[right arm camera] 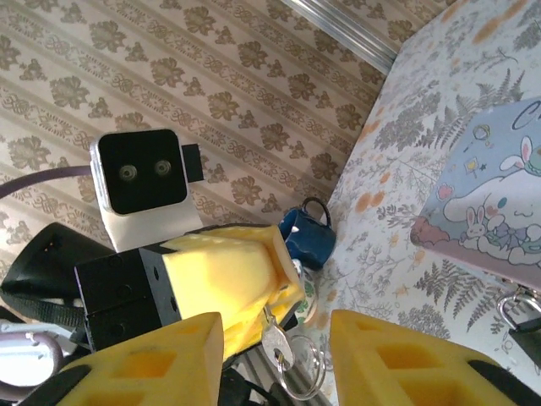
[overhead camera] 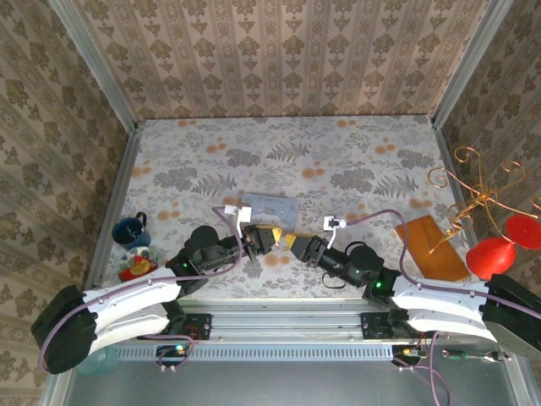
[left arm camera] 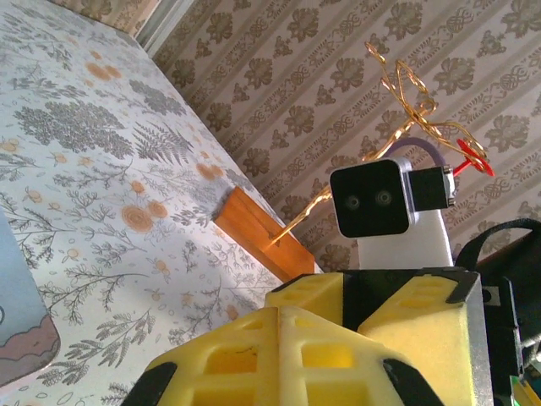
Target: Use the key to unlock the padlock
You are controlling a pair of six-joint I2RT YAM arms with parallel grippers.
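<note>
**Key clamped in the left gripper, padlock down by the tin**

Near the middle of the table's near edge, 2 grippers tip to tip. On the left side, the left gripper, its yellow fingers pressed tight together on the key. A small pale metal key, upper part hidden between the pads, lower part hanging free below them with a thin wire ring through it. Held clear of the table, just in front of the right gripper. There, jaws partly open and gripping nothing. From the right wrist, key and ring seen hanging in the gap between that gripper's own 2 fingers.

At the right border of the right wrist view, the padlock: a black block with a pale metal loop above it, partly cut off. Down on the table, just beside an edge of the pale blue tin; touching it or not, cannot tell. In neither gripper. Tin a little beyond the 2 grippers, about midway between the left and right edges.

Close to the right edge, toward the near right corner, a flat orange-brown board. Above that edge, a gold wire stand with red ornaments. Near the left edge, a dark blue mug, and just nearer, a red and yellow toy.
</note>
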